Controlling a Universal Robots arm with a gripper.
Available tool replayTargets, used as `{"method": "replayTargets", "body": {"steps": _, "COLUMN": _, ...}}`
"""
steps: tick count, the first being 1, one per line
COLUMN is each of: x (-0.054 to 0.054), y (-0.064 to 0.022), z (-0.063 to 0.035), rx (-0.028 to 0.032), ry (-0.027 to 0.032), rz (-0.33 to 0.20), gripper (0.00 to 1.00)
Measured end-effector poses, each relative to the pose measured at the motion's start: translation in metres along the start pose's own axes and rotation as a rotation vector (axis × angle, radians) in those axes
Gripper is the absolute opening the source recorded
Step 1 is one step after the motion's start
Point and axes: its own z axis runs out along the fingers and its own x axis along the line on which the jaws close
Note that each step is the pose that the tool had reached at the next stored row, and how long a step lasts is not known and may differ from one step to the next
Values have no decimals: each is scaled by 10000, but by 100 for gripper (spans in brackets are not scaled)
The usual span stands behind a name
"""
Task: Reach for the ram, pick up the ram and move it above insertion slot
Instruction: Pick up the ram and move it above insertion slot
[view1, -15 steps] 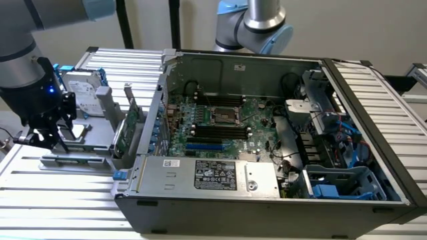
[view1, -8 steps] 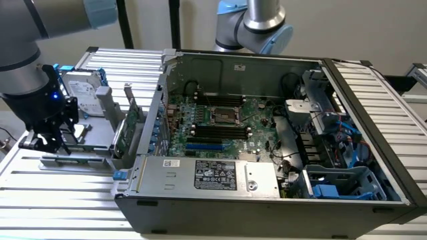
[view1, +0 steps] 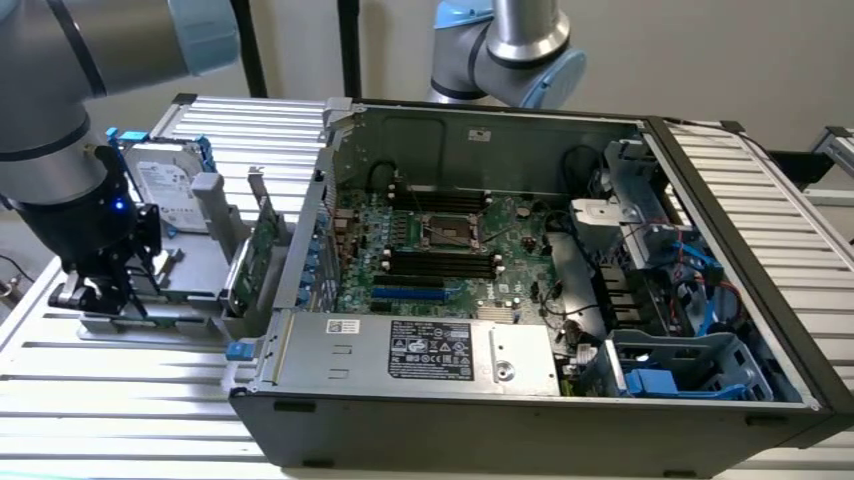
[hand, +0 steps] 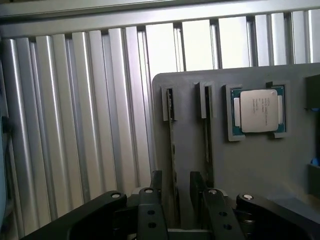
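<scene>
1. Two black fingers of the gripper stand apart on either side of the ram. Grey shows between the stick and one pad, so I judge the jaws open and holding nothing.
2. Seen edge-on in the wrist view, the ram is a thin dark-green strip standing in a groove of the grey holder. A second groove runs just beside it, outside the fingers; I cannot tell whether it is filled.
3. By my reading the reach is all but done and the pick-up has not begun. A grip would call for the pads closing squarely on the flat faces, then a straight pull out of the groove.
4. A processor sits in its own recess in the holder, near the second groove.
5. In the exterior view the gripper hangs at nine o'clock over the holder on the slatted table.
6. From the gripper, a hard drive stands at one o'clock and an upright expansion card at two o'clock.
7. The insertion slot lies on the motherboard inside the open case, well apart at three o'clock. Its side wall and the card stand between.
</scene>
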Motion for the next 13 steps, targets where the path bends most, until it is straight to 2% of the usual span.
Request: {"method": "replayTargets", "body": {"steps": 13, "x": 0, "y": 1, "z": 181, "rx": 0, "ry": -4, "rz": -559, "gripper": 36}}
